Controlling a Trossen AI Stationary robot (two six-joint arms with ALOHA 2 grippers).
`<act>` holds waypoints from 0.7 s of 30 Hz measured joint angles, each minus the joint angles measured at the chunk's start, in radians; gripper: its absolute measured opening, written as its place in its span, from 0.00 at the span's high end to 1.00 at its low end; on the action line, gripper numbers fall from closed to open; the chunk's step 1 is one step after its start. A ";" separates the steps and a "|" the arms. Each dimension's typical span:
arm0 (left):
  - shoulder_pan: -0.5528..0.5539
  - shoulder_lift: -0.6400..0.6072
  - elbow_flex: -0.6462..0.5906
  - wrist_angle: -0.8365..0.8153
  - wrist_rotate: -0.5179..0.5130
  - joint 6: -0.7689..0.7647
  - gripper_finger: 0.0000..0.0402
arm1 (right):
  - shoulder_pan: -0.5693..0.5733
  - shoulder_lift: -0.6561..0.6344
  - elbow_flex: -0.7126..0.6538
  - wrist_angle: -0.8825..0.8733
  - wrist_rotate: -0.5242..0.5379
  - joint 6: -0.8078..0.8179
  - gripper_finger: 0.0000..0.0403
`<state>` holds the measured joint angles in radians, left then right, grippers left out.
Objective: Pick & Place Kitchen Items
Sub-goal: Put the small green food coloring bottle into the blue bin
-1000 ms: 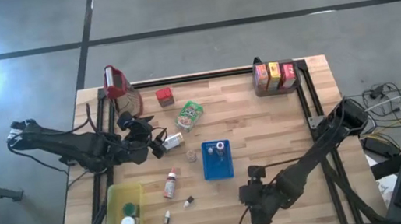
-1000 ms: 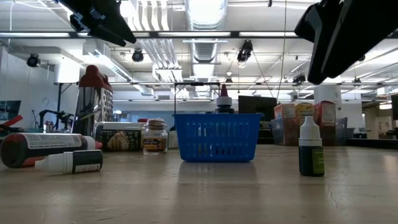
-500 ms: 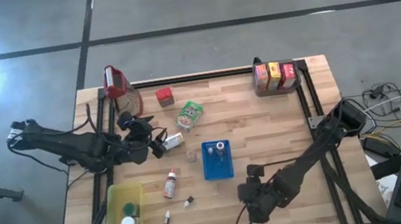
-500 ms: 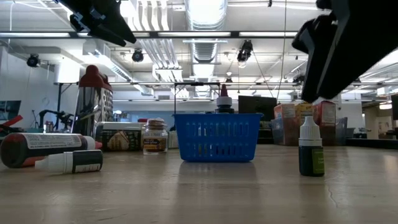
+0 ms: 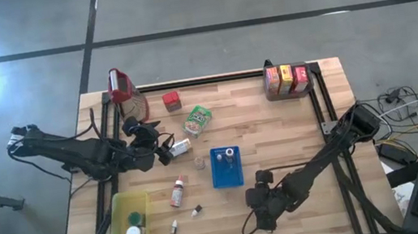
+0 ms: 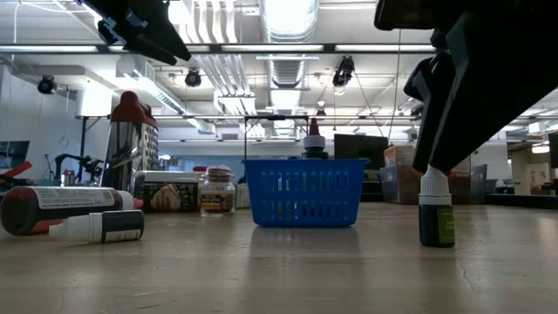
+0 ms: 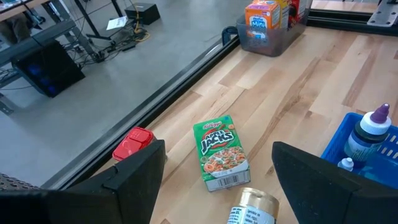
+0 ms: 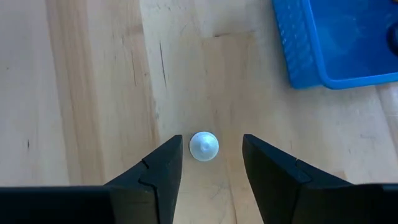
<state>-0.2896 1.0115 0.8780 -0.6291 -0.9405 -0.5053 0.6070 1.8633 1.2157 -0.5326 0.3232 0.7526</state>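
Right gripper (image 8: 211, 165) poised straight above a small white-capped bottle (image 8: 203, 146) standing upright on the table (image 5: 292, 122), just beside the blue tray (image 8: 336, 43); fingers parted either side of the cap, not touching it. Left gripper (image 7: 217, 177) hanging open and empty to the left of the green cereal carton (image 7: 220, 151) and a small tin (image 7: 252, 207).
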 joint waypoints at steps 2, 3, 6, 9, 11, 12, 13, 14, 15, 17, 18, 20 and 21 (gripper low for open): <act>0.000 0.000 0.000 0.000 0.000 0.000 0.25 | 0.000 0.000 -0.007 0.002 -0.001 0.005 0.62; 0.000 0.000 0.000 0.000 0.000 0.000 0.25 | 0.000 0.000 -0.012 0.005 -0.002 0.012 0.62; 0.000 0.000 0.000 0.000 0.000 0.000 0.25 | 0.001 0.000 -0.038 0.060 -0.003 0.017 0.63; 0.000 0.000 0.000 0.000 0.000 0.000 0.25 | 0.000 0.000 -0.063 0.107 -0.003 0.015 0.62; 0.000 0.000 0.000 0.000 0.000 0.000 0.25 | -0.002 0.000 -0.073 0.125 -0.008 0.015 0.61; 0.000 0.000 0.000 0.000 0.000 0.000 0.25 | -0.002 -0.001 -0.078 0.129 -0.009 0.018 0.60; 0.000 0.000 0.000 0.000 0.000 0.000 0.25 | -0.002 -0.001 -0.082 0.129 -0.009 0.022 0.59; 0.000 0.000 0.000 0.000 0.000 0.000 0.25 | -0.003 0.000 -0.085 0.129 -0.010 0.026 0.59; 0.000 0.000 0.000 0.000 0.000 0.000 0.25 | -0.003 -0.001 -0.087 0.130 -0.009 0.027 0.58; 0.000 0.000 0.000 0.000 0.000 0.000 0.25 | -0.005 -0.001 -0.090 0.138 -0.009 0.026 0.58; 0.000 0.000 0.000 0.000 0.000 0.000 0.25 | -0.005 -0.001 -0.093 0.146 -0.009 0.024 0.59; 0.000 0.000 0.000 0.000 0.000 0.000 0.25 | -0.006 -0.001 -0.097 0.155 -0.009 0.019 0.61; 0.000 0.000 0.000 0.000 0.000 0.000 0.25 | -0.007 -0.001 -0.097 0.158 -0.009 0.018 0.62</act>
<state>-0.2896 1.0115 0.8780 -0.6291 -0.9405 -0.5053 0.6003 1.8626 1.1184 -0.3747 0.3138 0.7705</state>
